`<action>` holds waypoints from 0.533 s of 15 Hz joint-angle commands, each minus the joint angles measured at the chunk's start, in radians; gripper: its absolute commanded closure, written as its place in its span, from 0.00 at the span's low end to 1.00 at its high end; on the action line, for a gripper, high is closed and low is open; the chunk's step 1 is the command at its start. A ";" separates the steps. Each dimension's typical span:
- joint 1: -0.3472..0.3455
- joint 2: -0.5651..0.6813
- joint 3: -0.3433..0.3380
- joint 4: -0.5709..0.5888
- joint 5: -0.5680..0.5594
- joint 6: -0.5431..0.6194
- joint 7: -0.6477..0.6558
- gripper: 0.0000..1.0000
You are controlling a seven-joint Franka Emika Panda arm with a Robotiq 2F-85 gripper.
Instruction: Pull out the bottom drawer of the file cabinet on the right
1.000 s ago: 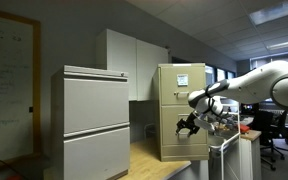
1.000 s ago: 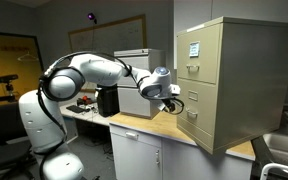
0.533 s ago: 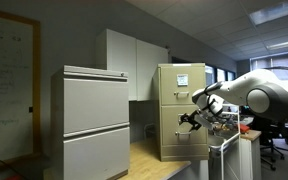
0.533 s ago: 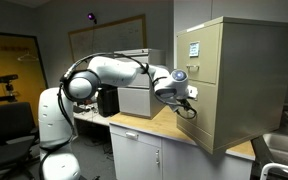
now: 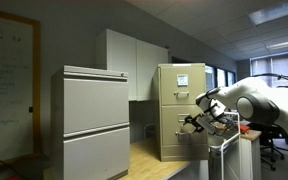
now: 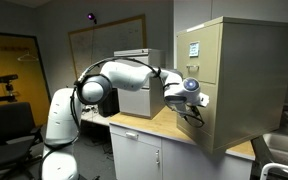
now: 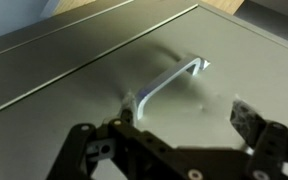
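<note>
File cabinet: the tan file cabinet point(image 6: 246, 80) stands on the wooden table point(image 6: 144, 123), at the end of the table away from the robot's base; a white label sits on its top front; also seen in an exterior view point(image 5: 182, 95)

Bottom drawer: the bottom drawer point(image 6: 208, 134) is the lowest front of that cabinet, just above the table top; its face looks flush with the front above, so shut; in an exterior view point(image 5: 168, 143) it is partly behind the end effector

Handle: in the wrist view a pale bar handle point(image 7: 170, 82) runs slantwise across the drawer face

End effector: the end effector point(image 7: 184, 115) is spread wide and holds nothing; one finger point(image 7: 246, 122) is beside the handle's near end, the other well clear of the handle, over the bare drawer face; whether the first touches the handle I cannot tell; in both exterior views it is right at the drawer front point(image 6: 197, 110) point(image 5: 191, 124)

Arm: the white arm point(image 6: 129, 74) reaches over the table's bare middle toward the cabinet

Grey cabinet: a wider light-grey cabinet point(image 5: 96, 122) stands well apart from the tan one
</note>
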 commanded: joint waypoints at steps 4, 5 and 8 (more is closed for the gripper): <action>-0.058 0.077 0.031 0.029 0.073 -0.025 0.018 0.00; -0.061 0.090 0.030 0.036 0.076 -0.023 0.031 0.16; -0.070 0.112 0.028 0.054 0.076 -0.025 0.064 0.41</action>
